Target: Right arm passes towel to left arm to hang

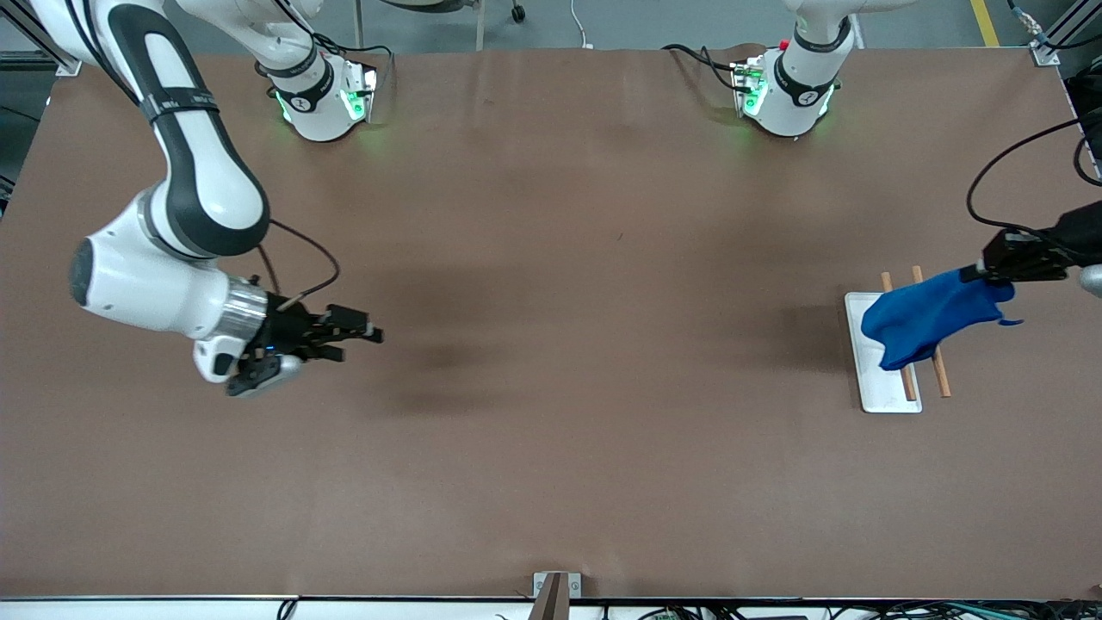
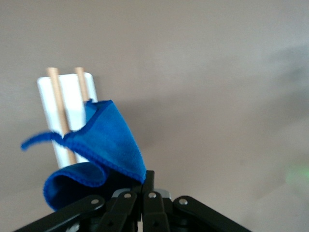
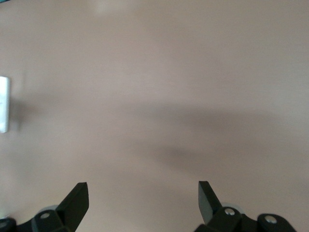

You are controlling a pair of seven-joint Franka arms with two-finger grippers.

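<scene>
The royal-blue towel (image 1: 925, 314) hangs from my left gripper (image 1: 981, 272), which is shut on one corner of it at the left arm's end of the table. The cloth droops over a rack with two wooden rods (image 1: 940, 372) on a white base (image 1: 887, 398). In the left wrist view the towel (image 2: 104, 145) folds out from the shut fingertips (image 2: 150, 180), with the rods (image 2: 59, 104) and the white base (image 2: 72, 108) under it. My right gripper (image 1: 372, 334) is open and empty, high over bare table at the right arm's end; its fingers (image 3: 76, 200) stand wide apart.
The brown table (image 1: 551, 344) runs between both arms. A small grey bracket (image 1: 555, 587) sits at the table's front edge. Cables trail from the left arm near the table's end (image 1: 990, 172).
</scene>
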